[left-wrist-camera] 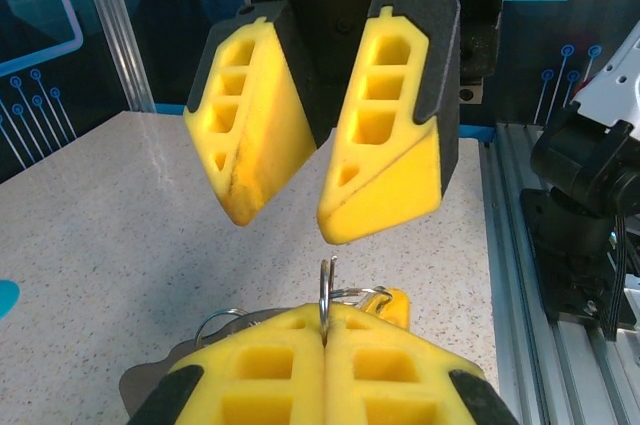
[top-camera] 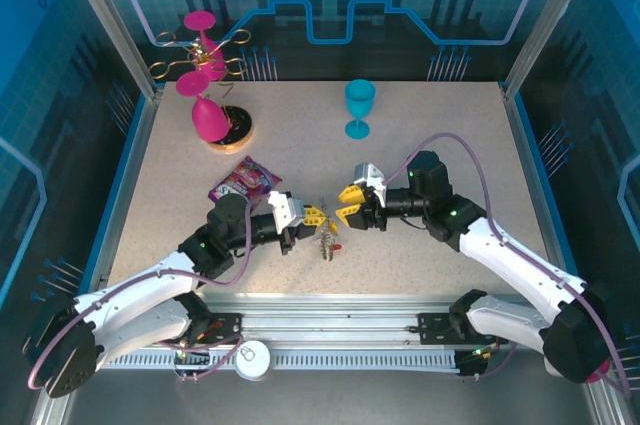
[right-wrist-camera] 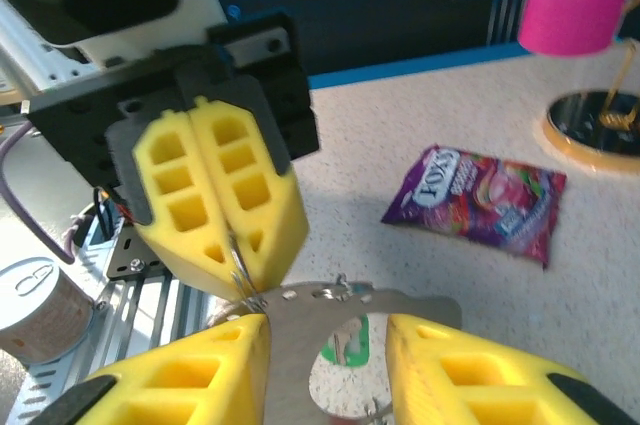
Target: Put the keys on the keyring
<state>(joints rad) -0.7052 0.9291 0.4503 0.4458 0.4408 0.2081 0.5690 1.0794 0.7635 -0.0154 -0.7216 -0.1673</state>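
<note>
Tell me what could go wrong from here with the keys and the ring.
1. The left tool is shut on just a thin edge of the ring; a nudge might twist it or pull it free.
2. The right tool stands open, tip to tip with the left one; closing in carelessly could knock them together.
3. The keys hang loose beneath the ring, so they may swing and spoil the aim.

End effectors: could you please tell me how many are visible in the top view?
2. The left end effector, shut on the keyring, is mid-table. The right end effector, open, faces it from the right.
</note>
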